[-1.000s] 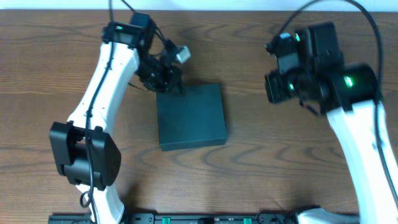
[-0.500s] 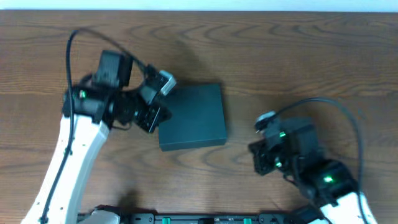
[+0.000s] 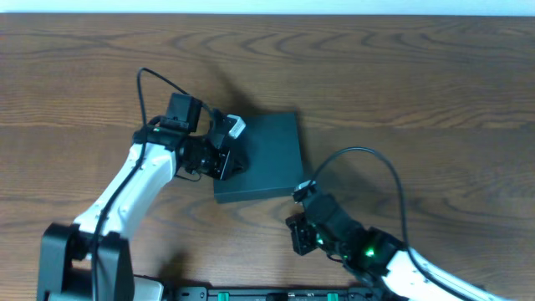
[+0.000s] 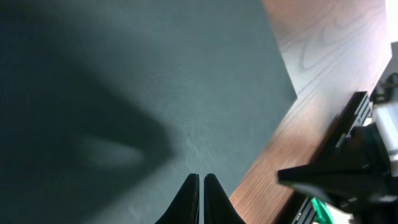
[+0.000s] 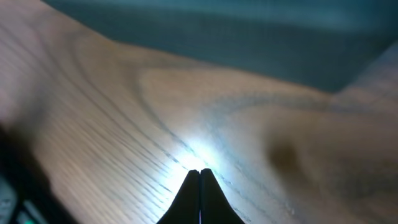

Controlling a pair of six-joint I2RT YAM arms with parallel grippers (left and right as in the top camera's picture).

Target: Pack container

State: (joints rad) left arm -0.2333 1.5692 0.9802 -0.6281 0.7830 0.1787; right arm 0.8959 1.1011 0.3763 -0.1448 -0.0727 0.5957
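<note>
The dark teal container point(image 3: 263, 155) lies closed and flat on the wooden table, near the middle. My left gripper point(image 3: 231, 160) is shut and empty, right over the container's left edge; in the left wrist view its tips point(image 4: 200, 180) hang over the teal lid point(image 4: 124, 81). My right gripper point(image 3: 299, 234) is shut and empty, low over the bare table just in front of the container's front right corner; in the right wrist view its tips point(image 5: 199, 174) point toward the container's side wall point(image 5: 249, 43).
A black rail with green parts point(image 3: 276, 293) runs along the table's front edge; it also shows in the left wrist view point(image 4: 348, 162). No snack packets are in view. Bare wood surrounds the container.
Both arms have swung in from the far side toward the front. The left gripper now sits at the container's left edge; the right gripper has come in below its front right corner. The container has not moved.
</note>
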